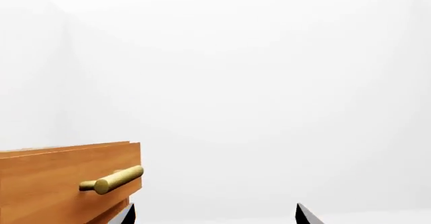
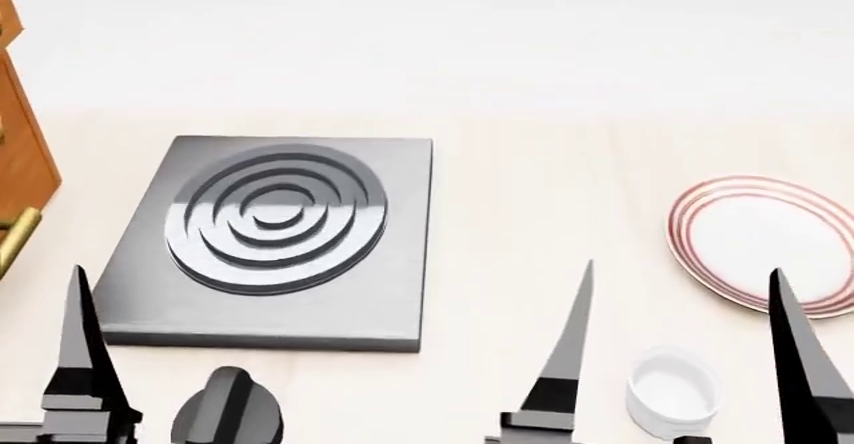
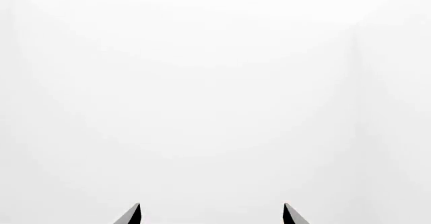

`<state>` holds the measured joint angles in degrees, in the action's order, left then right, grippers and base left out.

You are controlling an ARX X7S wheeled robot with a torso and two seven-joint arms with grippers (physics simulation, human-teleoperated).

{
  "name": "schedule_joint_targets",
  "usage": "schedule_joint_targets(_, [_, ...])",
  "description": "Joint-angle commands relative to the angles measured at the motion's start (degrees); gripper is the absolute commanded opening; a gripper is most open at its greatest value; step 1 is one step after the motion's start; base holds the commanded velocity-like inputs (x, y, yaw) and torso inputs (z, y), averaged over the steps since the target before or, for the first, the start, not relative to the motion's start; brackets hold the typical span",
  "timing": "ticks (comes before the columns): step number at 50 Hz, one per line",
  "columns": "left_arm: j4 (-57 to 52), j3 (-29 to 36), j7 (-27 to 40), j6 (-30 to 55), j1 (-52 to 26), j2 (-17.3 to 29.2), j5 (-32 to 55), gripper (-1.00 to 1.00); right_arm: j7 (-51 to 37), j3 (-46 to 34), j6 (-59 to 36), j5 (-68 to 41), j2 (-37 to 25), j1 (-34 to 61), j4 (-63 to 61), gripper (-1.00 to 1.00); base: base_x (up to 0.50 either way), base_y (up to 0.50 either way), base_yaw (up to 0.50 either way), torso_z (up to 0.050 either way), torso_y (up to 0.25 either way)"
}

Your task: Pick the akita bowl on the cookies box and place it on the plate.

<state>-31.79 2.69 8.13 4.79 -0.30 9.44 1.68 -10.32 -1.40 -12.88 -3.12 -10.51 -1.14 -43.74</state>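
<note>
Bowl and box: neither shows in any view.
Plate [image 2: 767, 242]: far right.
Left gripper [image 1: 214, 215]: spread, empty.
Right gripper [image 2: 678, 364]: spread, empty.
Advice: find the bowl before reaching.

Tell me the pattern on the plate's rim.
Thin red concentric rings on the white plate, clearest in the head view.

Light is bright, even and diffuse, with no clear source. The right wrist view washes out to near-white beyond the fingertips, the wall corners barely traceable. Ahead of the left gripper [image 2: 167, 364], the stove plate [image 2: 274, 239] carries soft sheen on its rings. Shadows are faint; edges stay sharp, undistorted.
</note>
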Motion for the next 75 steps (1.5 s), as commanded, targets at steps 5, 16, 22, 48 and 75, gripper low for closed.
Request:
schedule_joint_targets(5, [-0.9, -0.6, 1.2, -0.9, -0.3, 0.5, 1.0, 1.0, -0.5, 0.3, 0.4, -0.6, -1.2, -0.5, -1.9, 1.0, 0.5, 0.0, 0.0, 0.0, 0.003])
schedule_joint_targets(16, [-1.1, -0.6, 2.1, -2.2, -0.1, 1.0, 1.1, 1.0, -1.2, 0.0, 2.6, 0.5, -1.9, -1.2, -2.5, 1.0, 0.5, 0.0, 0.0, 0.0, 0.0])
schedule_joint_targets(22, [-1.3, -0.4, 2.3, -2.7, 0.2, 1.2, 1.1, 1.0, -1.1, -0.1, 3.6, -0.1, -2.1, -1.5, -1.7, 1.0, 0.5, 0.0, 0.0, 0.0, 0.0])
schedule_joint_targets(48, [-1.1, 0.1, 3.2, -3.2, 0.7, 2.2, 1.9, 1.0, -3.1, 1.3, 4.9, -1.6, -2.4, -2.0, -1.9, 1.0, -0.02, -0.35, 0.0, 0.0, 0.0])
schedule_joint_targets(75, [-1.1, 0.9, 4.1, -3.4, 0.9, 3.1, 2.4, 1.0, -3.2, 0.7, 6.2, -2.3, -3.8, -2.7, -2.2, 1.0, -0.04, -0.5, 0.0, 0.0, 0.0])
